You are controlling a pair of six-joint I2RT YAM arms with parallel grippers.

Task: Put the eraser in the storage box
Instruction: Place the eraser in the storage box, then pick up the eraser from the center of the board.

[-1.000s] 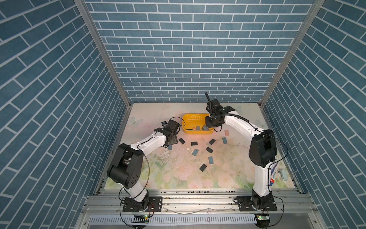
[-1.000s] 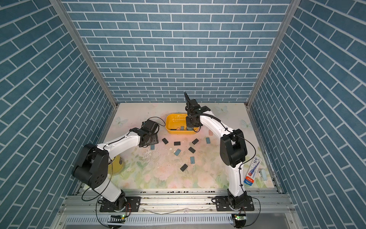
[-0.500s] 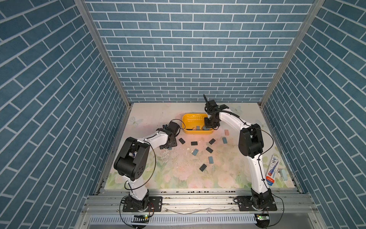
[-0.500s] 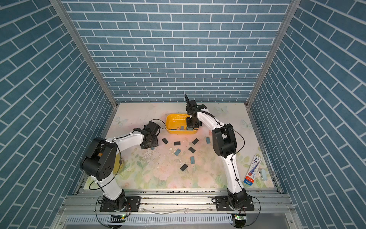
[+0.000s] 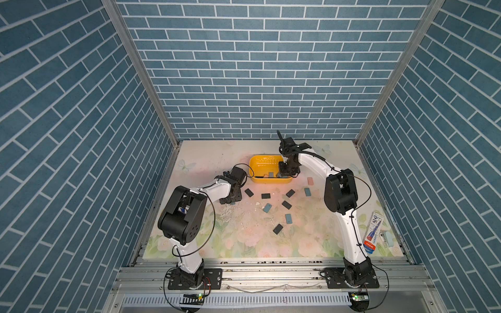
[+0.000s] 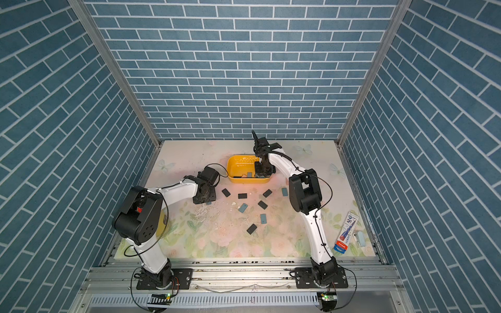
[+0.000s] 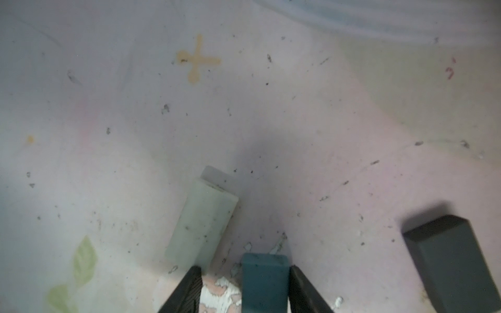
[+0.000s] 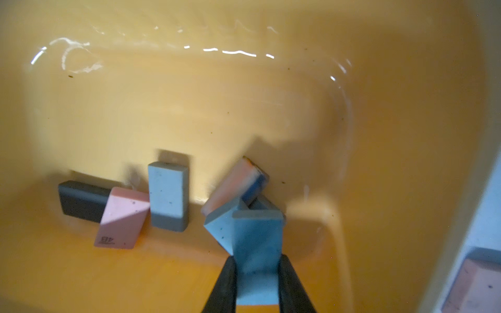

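- left gripper (image 7: 245, 269): fingers (image 7: 188, 292) cut off by the frame edge; tips hidden under its own wrist in both top views.
- teal eraser (image 7: 264, 281) between the fingers: near end cropped.
- dark eraser (image 7: 450, 260) off to the gripper's side: cropped.
- right gripper (image 8: 257, 258): fingers cropped; blue eraser (image 8: 256, 244) between them wholly in frame, hiding part of a pink-and-blue eraser (image 8: 235, 184) just beyond.
- yellow item (image 6: 163, 222) behind the left arm (image 6: 176, 193): mostly hidden, unidentifiable.

Glossy yellow plastic storage box (image 8: 162, 108) with shiny glints; matt, speckled rubbery blue eraser (image 8: 257, 238); scuffed, dusty matt surface (image 7: 271, 108).
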